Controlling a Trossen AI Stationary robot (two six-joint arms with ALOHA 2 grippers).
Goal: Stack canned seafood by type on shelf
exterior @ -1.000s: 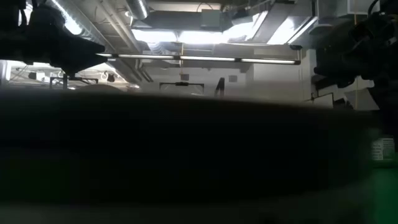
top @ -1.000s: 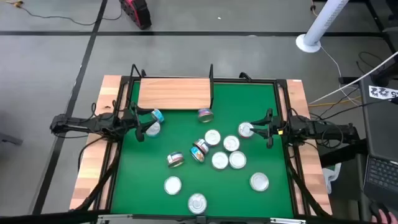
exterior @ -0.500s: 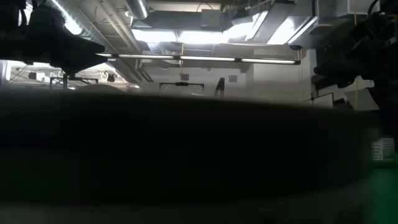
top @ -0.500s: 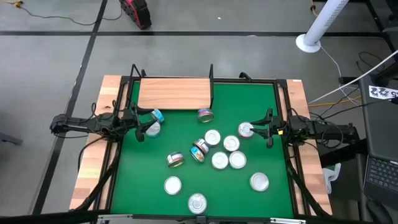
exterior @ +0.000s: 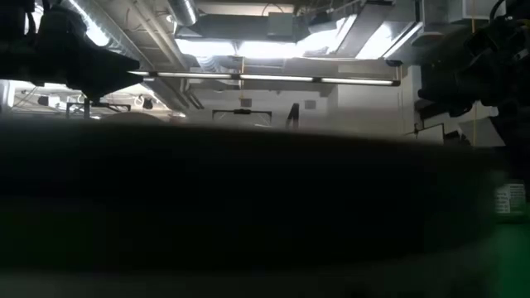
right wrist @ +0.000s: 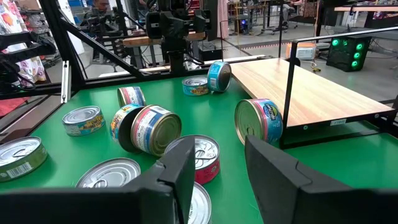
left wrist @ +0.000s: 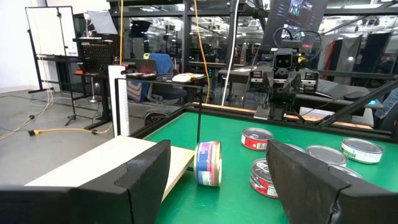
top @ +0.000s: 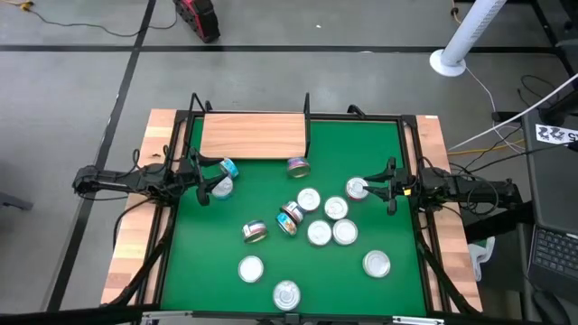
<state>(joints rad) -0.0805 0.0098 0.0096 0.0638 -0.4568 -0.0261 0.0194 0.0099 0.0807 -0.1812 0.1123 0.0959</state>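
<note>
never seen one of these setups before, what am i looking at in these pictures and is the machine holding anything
This is a two-armed robot at a table. The overhead picture shows everything: the left gripper at the mat's left edge, the right gripper at its right edge. Two pictures come from cameras on the wrists, looking past each arm's dark fingers; both grippers are open and hold nothing. The table-height picture is mostly blocked by something dark. On the green mat lie about a dozen small round tins, some upright, some tipped on their sides. The wooden shelf at the far edge has no tins on it.
</note>
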